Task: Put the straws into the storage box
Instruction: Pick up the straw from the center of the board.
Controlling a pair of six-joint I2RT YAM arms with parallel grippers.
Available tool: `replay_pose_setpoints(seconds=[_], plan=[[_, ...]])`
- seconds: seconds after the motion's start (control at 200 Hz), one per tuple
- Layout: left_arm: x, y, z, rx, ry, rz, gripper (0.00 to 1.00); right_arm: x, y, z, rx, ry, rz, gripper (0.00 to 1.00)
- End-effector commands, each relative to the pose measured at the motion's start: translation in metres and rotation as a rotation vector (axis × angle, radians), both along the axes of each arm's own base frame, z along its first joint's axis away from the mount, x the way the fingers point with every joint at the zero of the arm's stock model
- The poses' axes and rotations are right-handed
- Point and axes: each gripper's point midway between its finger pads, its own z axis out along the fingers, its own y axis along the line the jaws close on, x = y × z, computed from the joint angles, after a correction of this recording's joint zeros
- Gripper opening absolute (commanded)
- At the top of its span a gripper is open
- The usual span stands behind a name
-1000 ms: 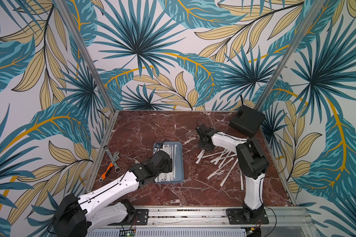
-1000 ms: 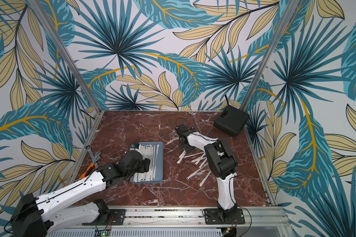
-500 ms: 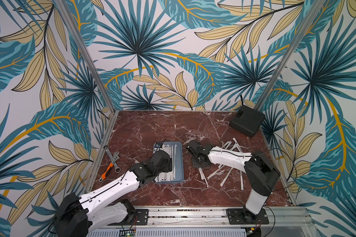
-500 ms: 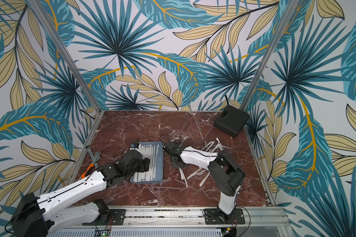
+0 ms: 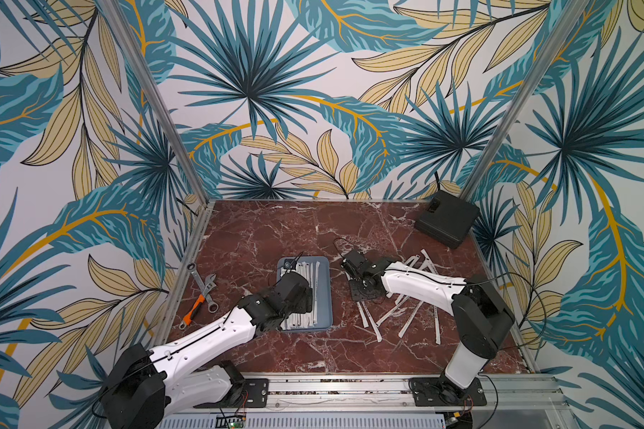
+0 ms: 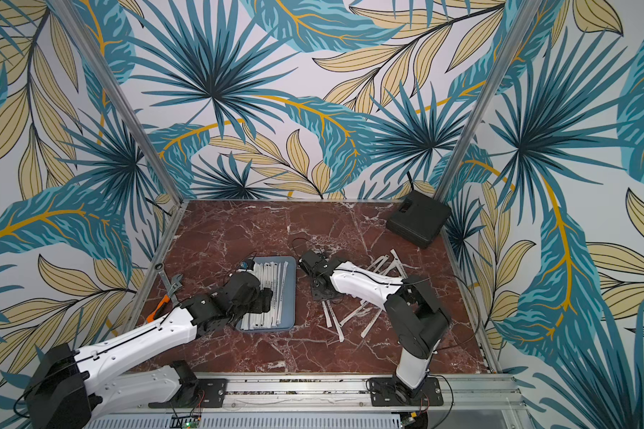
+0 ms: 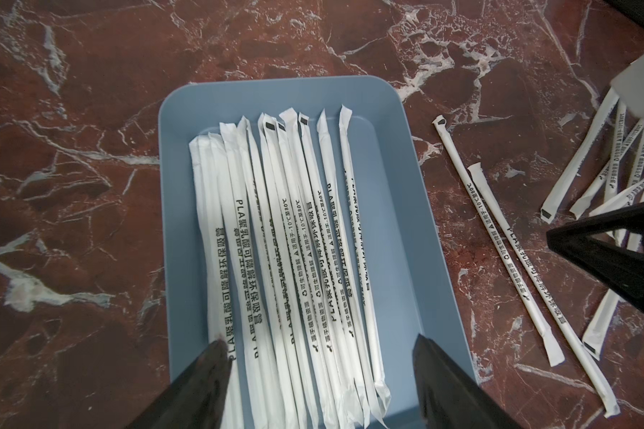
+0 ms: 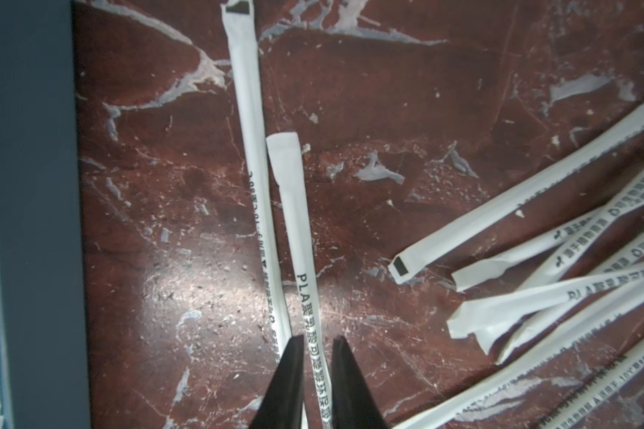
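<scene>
**Q:** Where is the tray?

**Me:** Just below the middle of a top view, on the red marble table [image 5: 276,230]. That is the tray [image 5: 325,297], and my left arm reaches over its lower end. From the left wrist I see the straws in the tray [image 7: 287,241] lying side by side along its length. They are bunched toward one long wall, and the floor by the other wall is bare.

**Q:** And your left claw [image 7: 320,340]?

**Me:** Its jaws are spread wide above the near ends of those straws.

**Q:** The other straws?

**Me:** The loose straws [image 5: 410,319] lie scattered and crossing on the table, right of the tray in both top views, partly under my right arm.

**Q:** Your right claw [image 8: 316,338]?

**Me:** It is low over the table, between the tray and that heap. Its jaws are drawn narrow, one on each side of a single straw [image 8: 297,223] that lies flat beside a second straw [image 8: 253,148]. Whether they pinch it, I cannot tell.

**Q:** Anything else?

**Me:** Wrenches [image 5: 201,293] at the table's left edge, and a black box [image 5: 447,219] in its upper right corner.
</scene>
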Motion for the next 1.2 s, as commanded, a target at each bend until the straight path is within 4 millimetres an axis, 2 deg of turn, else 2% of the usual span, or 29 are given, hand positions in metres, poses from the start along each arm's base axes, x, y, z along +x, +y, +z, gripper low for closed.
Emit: replay_pose_setpoints(seconds=[0.0,0.21,0.541,0.751,0.901,1.032,1.162,1.197], plan=[[0.002,-0.001,0.008,-0.018,-0.015,0.002,0.82,-0.006,0.008,-0.009,0.005,0.048,0.023,0.18],[0.003,-0.002,0.007,-0.017,-0.011,-0.001,0.82,-0.003,0.02,-0.017,0.015,0.063,0.037,0.19],[0.002,0.002,0.009,-0.013,-0.021,0.007,0.82,-0.001,0.018,-0.041,-0.041,0.094,0.034,0.2],[0.003,0.002,0.011,-0.016,-0.029,0.01,0.82,0.002,0.021,-0.045,-0.042,0.098,0.037,0.13],[0.004,0.003,0.015,-0.013,-0.037,0.013,0.82,0.007,0.033,-0.025,0.025,0.068,0.042,0.08],[0.004,0.011,0.018,-0.012,-0.054,0.035,0.82,0.008,0.047,0.008,0.114,0.029,0.032,0.08],[0.006,0.02,0.023,-0.026,-0.075,0.062,0.82,0.008,0.072,0.046,0.249,-0.017,0.004,0.08],[0.006,0.022,0.025,-0.03,-0.079,0.067,0.82,0.0,0.089,0.052,0.279,-0.02,0.025,0.08]])
